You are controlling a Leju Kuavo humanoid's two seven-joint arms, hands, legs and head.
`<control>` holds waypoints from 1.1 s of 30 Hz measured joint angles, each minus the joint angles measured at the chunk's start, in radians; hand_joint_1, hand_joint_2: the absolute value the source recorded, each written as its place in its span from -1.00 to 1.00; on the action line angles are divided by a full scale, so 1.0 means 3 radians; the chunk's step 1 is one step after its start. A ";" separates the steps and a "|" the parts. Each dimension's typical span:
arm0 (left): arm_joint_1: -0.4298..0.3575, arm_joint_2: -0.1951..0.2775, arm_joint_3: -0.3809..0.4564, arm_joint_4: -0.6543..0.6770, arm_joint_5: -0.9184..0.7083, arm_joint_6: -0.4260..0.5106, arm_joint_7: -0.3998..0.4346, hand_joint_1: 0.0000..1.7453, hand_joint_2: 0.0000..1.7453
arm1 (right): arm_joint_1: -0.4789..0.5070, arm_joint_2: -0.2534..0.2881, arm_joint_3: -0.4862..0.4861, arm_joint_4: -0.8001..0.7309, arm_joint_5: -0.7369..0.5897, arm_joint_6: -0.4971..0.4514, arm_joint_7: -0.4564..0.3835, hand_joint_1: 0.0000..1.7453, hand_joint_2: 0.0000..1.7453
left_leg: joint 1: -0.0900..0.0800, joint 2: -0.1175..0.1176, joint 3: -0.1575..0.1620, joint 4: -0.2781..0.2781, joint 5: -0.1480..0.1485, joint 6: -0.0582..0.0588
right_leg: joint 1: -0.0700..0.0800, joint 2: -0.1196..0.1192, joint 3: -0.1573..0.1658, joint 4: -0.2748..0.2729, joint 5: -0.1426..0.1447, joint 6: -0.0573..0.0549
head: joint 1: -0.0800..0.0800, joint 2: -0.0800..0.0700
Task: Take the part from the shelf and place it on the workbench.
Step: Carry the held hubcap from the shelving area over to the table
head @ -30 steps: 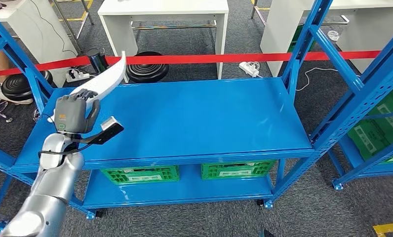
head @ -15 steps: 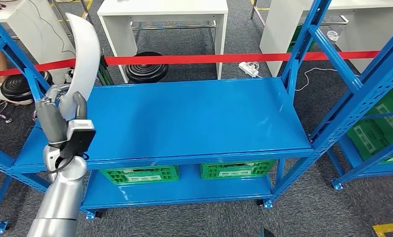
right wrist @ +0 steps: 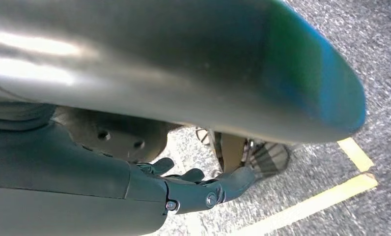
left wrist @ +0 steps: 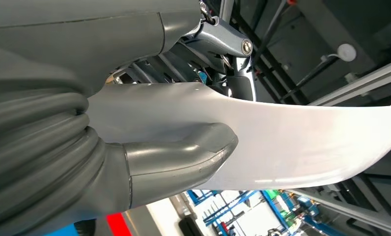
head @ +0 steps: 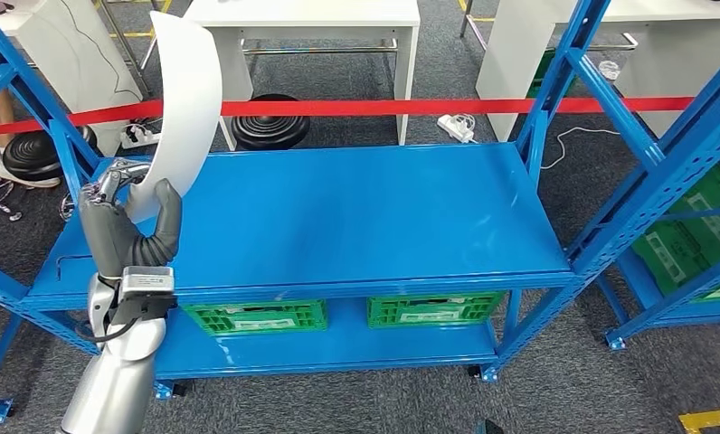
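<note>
Fingers and thumb of the left robot hand wrap the lower end of a long, curved white part, which stands nearly upright above the near left corner of the blue counter, its upper end rising past the red barrier tape. The part is clear of the counter top, carried in the air. From the left wrist camera the thick grey thumb presses flat against the white part, with the darker fingers behind it on the other side.

Under the counter top, on the lower blue shelf, sit two green crates, side by side. Beyond the tape stand a white table and a black round stool on grey carpet. Blue racking rises at the right, holding more green crates.

The right robot hand hangs over grey carpet marked with yellow floor tape; its dark fingers are loosely curled and hold nothing.
</note>
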 joint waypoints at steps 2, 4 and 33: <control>0.0003 0.0025 -0.0022 -0.0023 0.0025 0.0012 0.0000 1.00 1.00 | -0.0003 0.0000 0.0000 0.0000 0.0013 0.0001 0.0011 -1.00 -1.00 | -0.0005 -0.0009 -0.0019 0.0028 -0.0006 -0.0056 | 0.0011 0.0019 0.0061 -0.0126 0.0000 -0.0048 | 0.0003 0.0000; 0.0008 0.0054 -0.0043 -0.0038 0.0038 0.0029 -0.0001 1.00 1.00 | -0.0004 0.0000 0.0000 0.0000 0.0024 0.0001 0.0020 -1.00 -1.00 | -0.0004 -0.0015 -0.0030 0.0031 0.0004 -0.0106 | 0.0016 0.0029 0.0037 -0.0127 0.0010 -0.0120 | 0.0005 0.0000; 0.0069 0.0113 -0.0055 -0.0051 -0.0030 -0.0043 0.0003 1.00 1.00 | -0.0016 -0.0003 0.0001 0.0001 0.0052 0.0061 0.0146 -1.00 -1.00 | -0.0059 0.0023 -0.0235 0.0049 0.0188 0.0000 | 0.0092 0.0003 0.0249 -0.0189 -0.0134 -0.0151 | 0.0015 0.0000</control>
